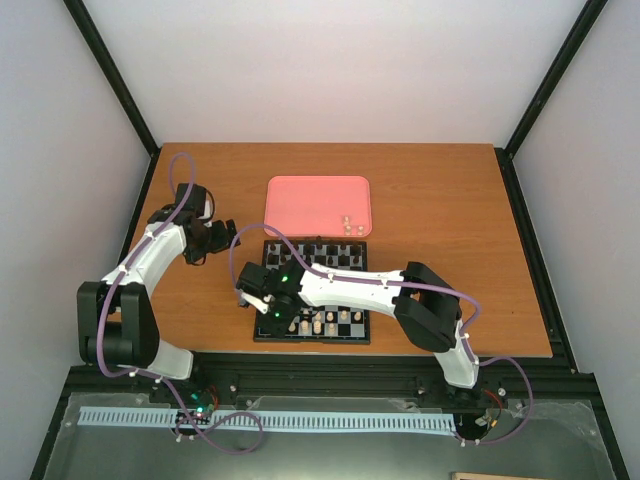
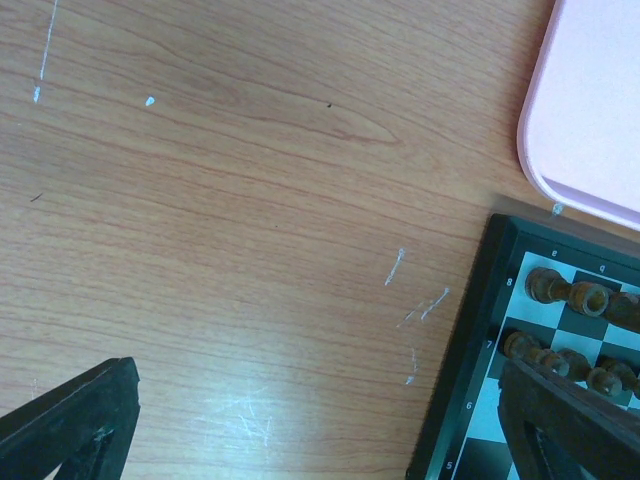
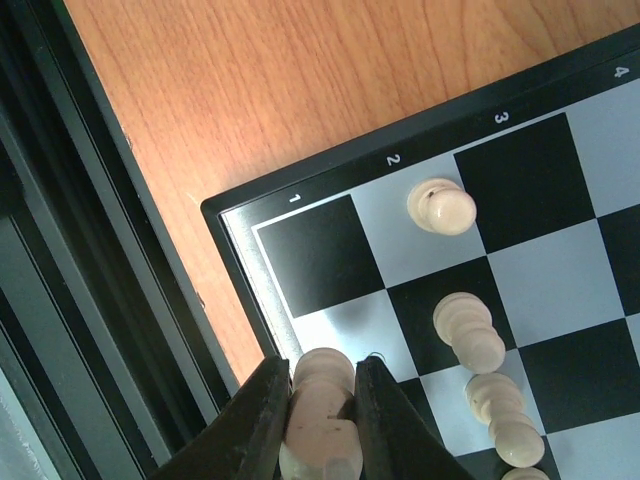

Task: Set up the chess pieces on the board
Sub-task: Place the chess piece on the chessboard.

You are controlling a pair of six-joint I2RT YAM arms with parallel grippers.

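Observation:
The checkered board (image 1: 352,297) lies at the table's near middle. Cream-white pieces (image 1: 318,322) stand in its near rows; dark pieces line its far rows. My right gripper (image 1: 254,297) hovers over the board's near left corner, shut on a cream piece (image 3: 322,415) above the first-rank squares (image 3: 318,255). Other cream pieces (image 3: 441,206) stand close by. A few cream pieces (image 1: 348,226) remain on the pink tray (image 1: 300,203). My left gripper (image 1: 224,236) is open and empty over bare table, left of the board's far corner (image 2: 478,330).
The pink tray's corner (image 2: 585,120) lies just beyond the board. Dark brown pieces (image 2: 560,290) stand near my left gripper's right finger (image 2: 570,425). A black frame rail (image 3: 90,260) runs along the table's near edge beside the board corner.

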